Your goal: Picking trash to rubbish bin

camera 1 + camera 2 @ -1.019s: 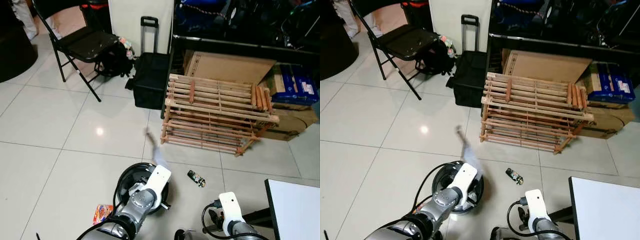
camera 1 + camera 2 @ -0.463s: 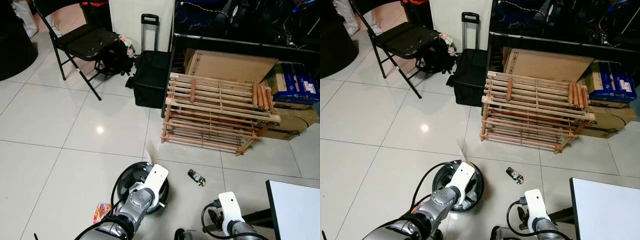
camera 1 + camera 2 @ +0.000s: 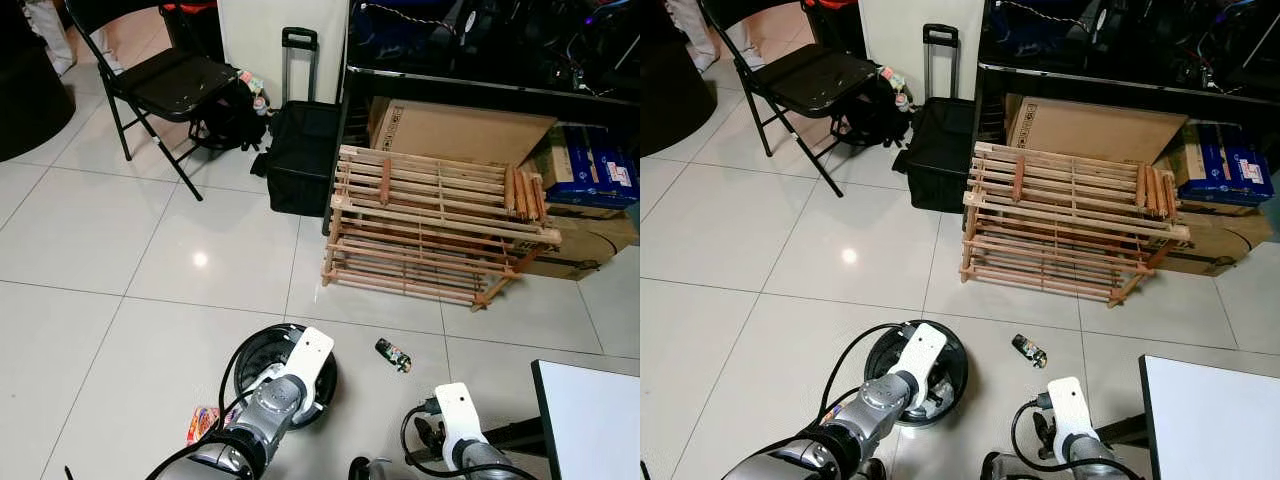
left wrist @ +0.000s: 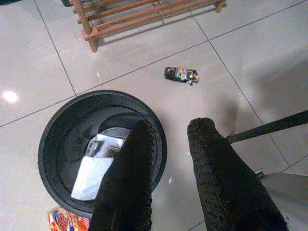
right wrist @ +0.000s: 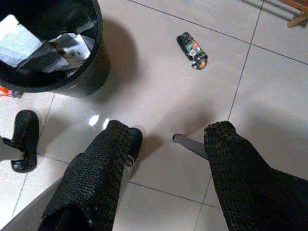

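A round black rubbish bin [image 3: 262,358] stands on the tiled floor just before me, with white paper [image 4: 91,166] and crumpled scraps inside. My left arm [image 3: 292,382] hangs over its near rim; in the left wrist view my left gripper [image 4: 172,127] is open and empty above the bin's edge [image 4: 53,130]. A small dark wrapper [image 3: 393,356] lies on the floor right of the bin. A red-orange packet [image 3: 203,425] lies left of the bin. My right gripper [image 5: 171,130] is open and empty, low over the tiles, with the wrapper [image 5: 192,50] ahead of it.
A wooden slatted rack [image 3: 435,225] lies beyond the wrapper, with cardboard boxes [image 3: 460,130] behind it. A black trolley case [image 3: 300,150] and a folding chair [image 3: 165,85] stand farther back. A white tabletop corner [image 3: 590,420] is at my right. My black foot [image 5: 24,139] is by the bin.
A faint blurred streak that rose above my left arm has dropped and vanished. The left arm has shifted slightly left over the bin. The right arm is still.
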`<state>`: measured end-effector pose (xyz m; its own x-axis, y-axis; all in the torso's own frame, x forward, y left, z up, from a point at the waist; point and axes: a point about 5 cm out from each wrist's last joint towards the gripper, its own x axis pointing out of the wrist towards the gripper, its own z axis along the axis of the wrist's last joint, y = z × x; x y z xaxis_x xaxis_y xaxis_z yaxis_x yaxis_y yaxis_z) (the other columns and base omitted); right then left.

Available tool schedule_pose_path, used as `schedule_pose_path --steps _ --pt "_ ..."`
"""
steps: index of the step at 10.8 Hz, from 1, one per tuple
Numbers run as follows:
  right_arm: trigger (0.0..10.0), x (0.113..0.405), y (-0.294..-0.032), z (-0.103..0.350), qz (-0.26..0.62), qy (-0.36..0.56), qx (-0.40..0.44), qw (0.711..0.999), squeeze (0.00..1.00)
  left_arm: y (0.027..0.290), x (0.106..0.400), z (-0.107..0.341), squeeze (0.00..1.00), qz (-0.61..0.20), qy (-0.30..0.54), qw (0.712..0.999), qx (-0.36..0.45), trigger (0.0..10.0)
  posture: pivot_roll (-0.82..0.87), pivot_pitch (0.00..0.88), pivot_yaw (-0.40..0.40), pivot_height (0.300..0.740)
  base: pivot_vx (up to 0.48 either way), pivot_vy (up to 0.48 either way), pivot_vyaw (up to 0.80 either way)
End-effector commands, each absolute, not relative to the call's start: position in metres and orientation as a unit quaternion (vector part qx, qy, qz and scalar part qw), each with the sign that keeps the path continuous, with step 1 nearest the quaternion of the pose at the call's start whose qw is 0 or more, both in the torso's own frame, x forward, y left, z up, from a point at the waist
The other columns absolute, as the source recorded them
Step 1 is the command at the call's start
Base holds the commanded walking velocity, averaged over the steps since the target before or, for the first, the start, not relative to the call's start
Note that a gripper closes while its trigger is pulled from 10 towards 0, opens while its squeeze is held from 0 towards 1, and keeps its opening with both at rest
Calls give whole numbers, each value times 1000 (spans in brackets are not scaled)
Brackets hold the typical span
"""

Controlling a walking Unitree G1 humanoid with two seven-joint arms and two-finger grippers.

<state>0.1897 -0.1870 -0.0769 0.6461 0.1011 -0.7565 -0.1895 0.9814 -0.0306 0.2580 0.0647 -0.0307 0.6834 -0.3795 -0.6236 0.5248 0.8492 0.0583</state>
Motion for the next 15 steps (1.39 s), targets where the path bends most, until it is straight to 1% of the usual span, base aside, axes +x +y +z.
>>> schedule_pose_path --steps 1,3,4,5,6,8,11,13,15 --pt "10000 188 -189 -77 74 413 -49 906 0 67 260 -30 0 -241 305 914 119 10000 -44 148 -66 740 0 0 0" --pt "10000 194 -190 -74 71 406 -48 910 0 92 264 -29 0 -192 291 931 104 10000 -28 142 -60 740 0 0 0" --pt "10000 201 -189 -70 73 392 -49 916 0 124 263 -31 0 -133 281 945 106 10000 -11 136 -59 740 0 0 0" --pt "10000 212 -185 -64 81 370 -47 924 0 153 256 -35 0 -84 282 949 116 10000 2 126 -56 740 0 0 0" --pt "10000 218 -184 -60 84 358 -45 929 0 163 253 -36 0 -68 278 950 120 10000 7 119 -55 740 0 0 0" --pt "10000 224 -180 -56 98 344 -46 933 0 174 248 -35 0 -50 253 956 140 10000 20 105 -59 740 0 0 0" --pt "10000 230 -178 -50 107 318 -40 941 0 181 247 -29 0 -27 212 968 135 10000 20 98 -62 740 0 0 0" --pt "10000 241 -178 -39 122 273 -38 954 0 196 247 -14 0 11 147 979 139 10000 35 87 -70 740 0 0 0" --pt "10000 256 -177 -22 125 215 -30 968 0 203 248 1 0 28 101 983 150 10000 34 76 -67 740 0 0 0"
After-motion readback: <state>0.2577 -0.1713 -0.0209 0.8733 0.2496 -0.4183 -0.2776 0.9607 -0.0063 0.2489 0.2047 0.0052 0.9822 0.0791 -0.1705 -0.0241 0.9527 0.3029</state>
